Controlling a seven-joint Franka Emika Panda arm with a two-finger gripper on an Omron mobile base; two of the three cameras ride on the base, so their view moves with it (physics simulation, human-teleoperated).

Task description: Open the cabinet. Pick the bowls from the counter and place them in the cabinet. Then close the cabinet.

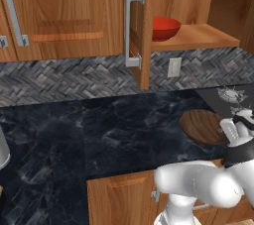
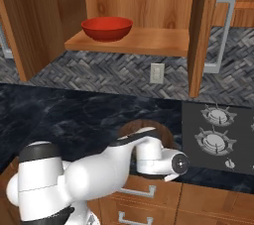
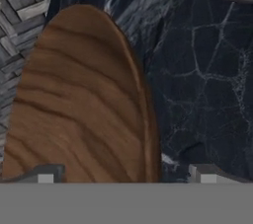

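Hand view showed the released gripper [image 3: 123, 176] straddling the rim of the wood-grain bowl [image 3: 79, 99] on the bench [image 3: 207, 80]; rigid, light, probably slick, best pinched at that rim.

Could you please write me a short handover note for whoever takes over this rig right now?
Claw: open, holding nothing, low over the wood bowl, one finger on each side of its rim.
Cabinet: doors open.
Red bowl: already on the cabinet shelf.
Wood bowl: on the counter, left of the stove.
Done: cabinet opened, red bowl placed.
Left: grasp the wood bowl, put it on the shelf, close both doors.
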